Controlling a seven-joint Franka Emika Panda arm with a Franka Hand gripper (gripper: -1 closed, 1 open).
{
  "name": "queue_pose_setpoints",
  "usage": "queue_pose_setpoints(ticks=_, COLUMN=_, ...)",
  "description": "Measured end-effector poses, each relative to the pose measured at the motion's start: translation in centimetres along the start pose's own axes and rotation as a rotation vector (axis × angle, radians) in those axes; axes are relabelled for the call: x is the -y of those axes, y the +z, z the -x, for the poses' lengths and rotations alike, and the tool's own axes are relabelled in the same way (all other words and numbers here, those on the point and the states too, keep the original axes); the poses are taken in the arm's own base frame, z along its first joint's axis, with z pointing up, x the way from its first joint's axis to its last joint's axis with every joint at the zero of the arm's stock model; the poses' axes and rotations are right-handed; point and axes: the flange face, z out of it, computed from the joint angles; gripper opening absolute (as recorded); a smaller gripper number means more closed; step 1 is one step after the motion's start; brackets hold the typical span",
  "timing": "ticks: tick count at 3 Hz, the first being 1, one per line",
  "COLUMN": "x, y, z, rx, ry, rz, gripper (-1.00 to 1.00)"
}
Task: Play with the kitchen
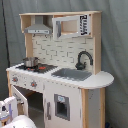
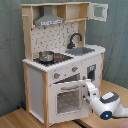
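My hand (image 2: pixel 88 88) was at the kitchen (image 2: pixel 65 60) oven door (image 2: pixel 65 97), already ajar. Open or closed fingers? I couldn't tell.

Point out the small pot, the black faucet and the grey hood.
small pot (image 2: pixel 46 56), second exterior view, its side wall.
black faucet (image 1: pixel 83 58), first exterior view, its arched neck.
grey hood (image 1: pixel 38 29), first exterior view, its front face.

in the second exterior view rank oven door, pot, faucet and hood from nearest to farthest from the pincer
1. Oven door, right beside the pincer, low on the front.
2. Pot, on the stove, up left.
3. Faucet, behind the sink.
4. Hood, at the top.
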Motion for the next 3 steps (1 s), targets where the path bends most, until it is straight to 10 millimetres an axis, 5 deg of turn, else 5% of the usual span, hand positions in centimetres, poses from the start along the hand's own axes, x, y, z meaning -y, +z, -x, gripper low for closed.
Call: queue_pose_setpoints(ticks=3, x=0.8, y=4.1, z=-2.0, rx=-0.034, ry=-0.030, rz=-0.150, gripper=1.00)
